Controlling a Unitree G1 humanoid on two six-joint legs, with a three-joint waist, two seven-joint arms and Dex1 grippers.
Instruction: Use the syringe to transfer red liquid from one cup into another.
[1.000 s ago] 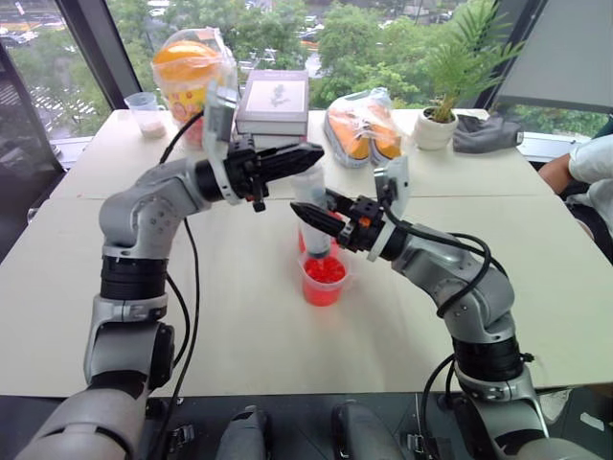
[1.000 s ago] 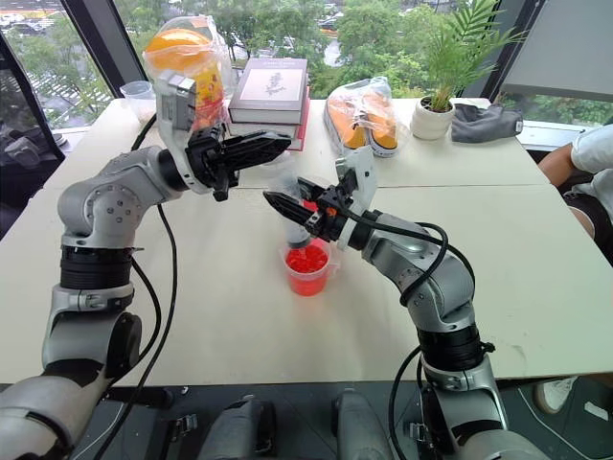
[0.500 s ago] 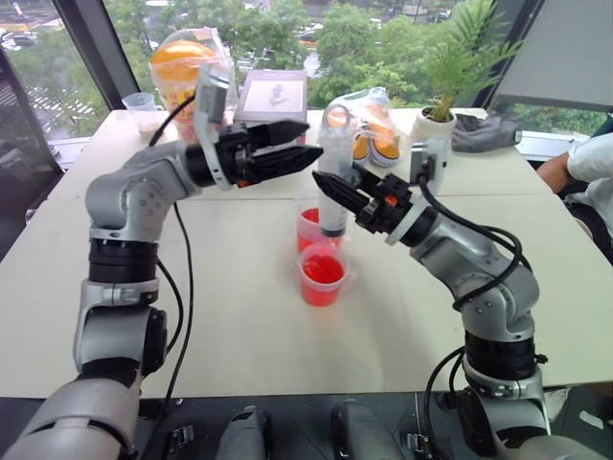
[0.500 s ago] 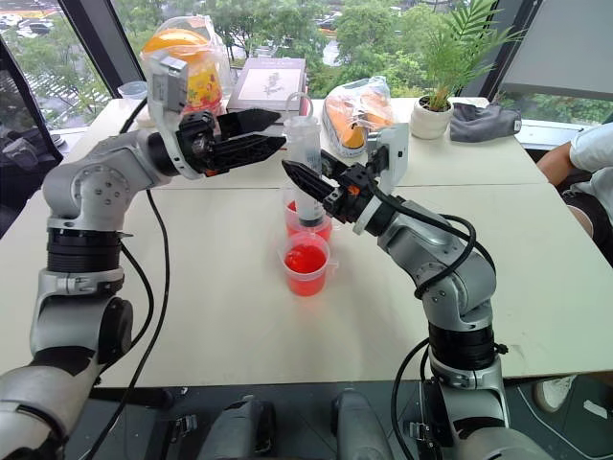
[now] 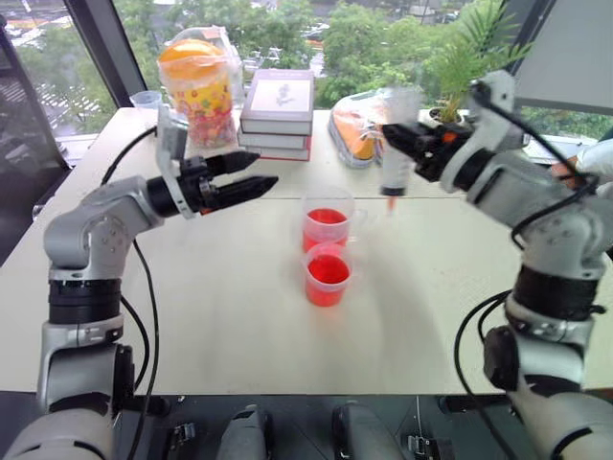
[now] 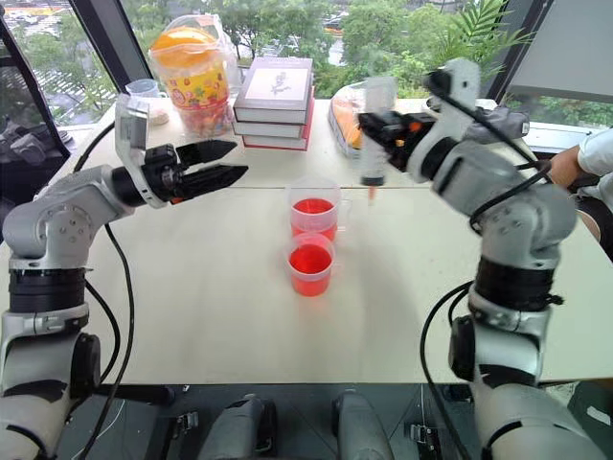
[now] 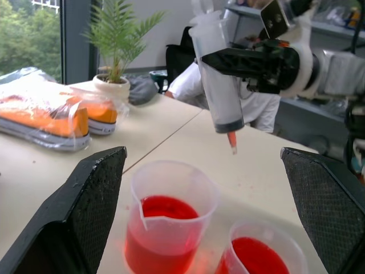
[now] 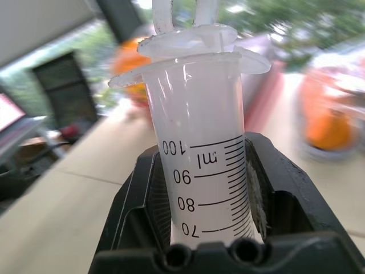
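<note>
Syringe [image 7: 217, 80]: large clear plastic barrel, held upright, small orange-red tip [image 7: 231, 142] pointing down. Black plunger seal sat low in the barrel, just above the tip. Barrel graduated in black, with "ml" and figures 70 to 100 readable in the right wrist view, under a wide flange with the plunger rods rising from it. No red was discernible in the barrel.

Right tool [image 5: 407, 146] was pinching the syringe at the upper barrel, a black finger pressed on either side. The syringe hung in the air, clear of both cups, to the right of them and over bare desk [image 5: 230, 316].

Two clear cups stood on the desk near its centre, one just behind the other, touching or nearly so. The far cup [image 5: 328, 220] was taller and wider, with a pour spout, roughly half full of red liquid [image 5: 327, 217]. The near cup [image 5: 328, 274] was smaller and filled closer to its rim with the same bright translucent red.

Left tool [image 5: 241, 174] was spread wide, holding nothing, hovering to the left of the cups and pointing toward them.
</note>
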